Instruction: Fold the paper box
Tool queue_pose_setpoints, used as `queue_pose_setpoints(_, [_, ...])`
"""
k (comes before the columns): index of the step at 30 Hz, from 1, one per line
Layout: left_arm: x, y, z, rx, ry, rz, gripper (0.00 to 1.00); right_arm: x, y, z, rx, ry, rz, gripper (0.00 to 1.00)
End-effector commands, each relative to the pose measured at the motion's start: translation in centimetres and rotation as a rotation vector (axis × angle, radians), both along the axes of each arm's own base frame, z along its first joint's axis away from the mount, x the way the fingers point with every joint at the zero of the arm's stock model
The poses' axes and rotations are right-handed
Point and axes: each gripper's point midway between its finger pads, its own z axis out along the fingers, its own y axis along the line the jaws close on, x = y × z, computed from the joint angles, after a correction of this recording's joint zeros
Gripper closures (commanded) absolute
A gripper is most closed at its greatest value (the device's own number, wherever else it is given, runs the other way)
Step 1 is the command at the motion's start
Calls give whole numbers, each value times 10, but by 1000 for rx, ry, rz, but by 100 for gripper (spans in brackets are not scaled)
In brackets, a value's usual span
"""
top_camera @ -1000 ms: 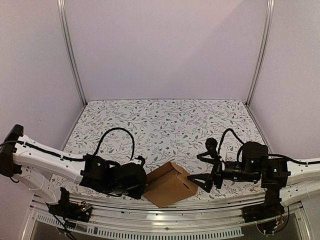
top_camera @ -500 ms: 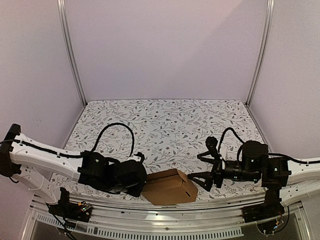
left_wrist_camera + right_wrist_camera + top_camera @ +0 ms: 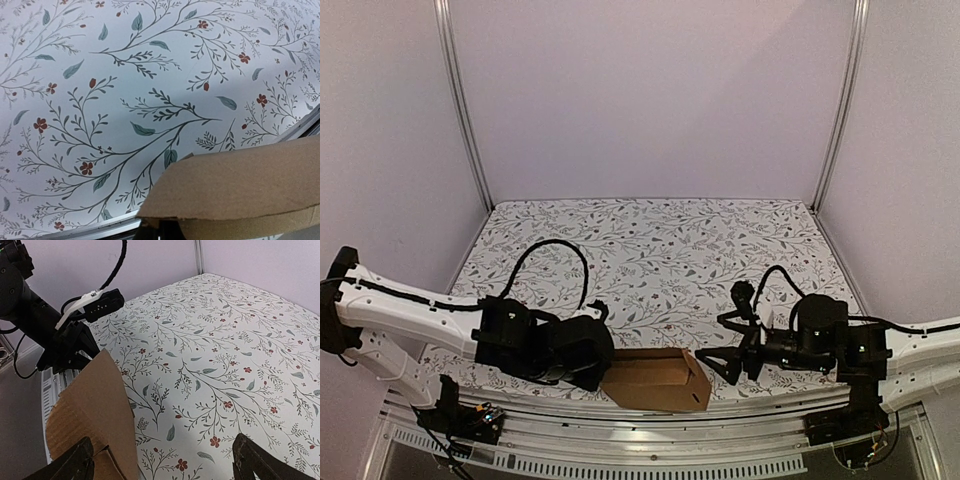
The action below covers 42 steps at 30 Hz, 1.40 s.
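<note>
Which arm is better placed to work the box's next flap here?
Right. The right gripper is open and free, aimed at the right end of the paper box. The left gripper is shut at the left end, apparently holding it steady.

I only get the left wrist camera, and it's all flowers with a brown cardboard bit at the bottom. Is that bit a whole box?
Observer: Yes. From above it is a small brown box, lying at the near edge of the table, about in the middle.
Operator: Where's the other gripper?
Observer: The right gripper sits just past the box's right end, jaws wide open, holding nothing.
Operator: Is my gripper holding the box?
Observer: The left gripper is shut right at the box's left end and seems to be pinching the cardboard there.
</note>
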Motion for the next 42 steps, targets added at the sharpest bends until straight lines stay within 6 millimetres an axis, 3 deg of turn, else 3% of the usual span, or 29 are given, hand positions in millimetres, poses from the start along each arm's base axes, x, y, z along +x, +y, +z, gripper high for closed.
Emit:
queue_pose_setpoints(1, [-4, 2, 9, 16, -15, -14, 100, 6, -2, 0, 45, -2, -47, 6])
queue_pose_setpoints(10, [-3, -2, 17, 38, -22, -3, 100, 1, 2, 9, 105, 21, -25, 11])
queue_pose_setpoints(21, [-5, -8, 10, 57, -9, 7, 100, -22, 3, -9, 19, 157, 37, 33])
queue_pose_setpoints(30, [-7, -14, 3, 80, 1, 1, 100, -42, 6, -4, -33, 169, 19, 34])
queue_pose_setpoints(42, [-8, -12, -1, 86, 10, 10, 100, -47, -4, -20, -248, 202, -125, 39])
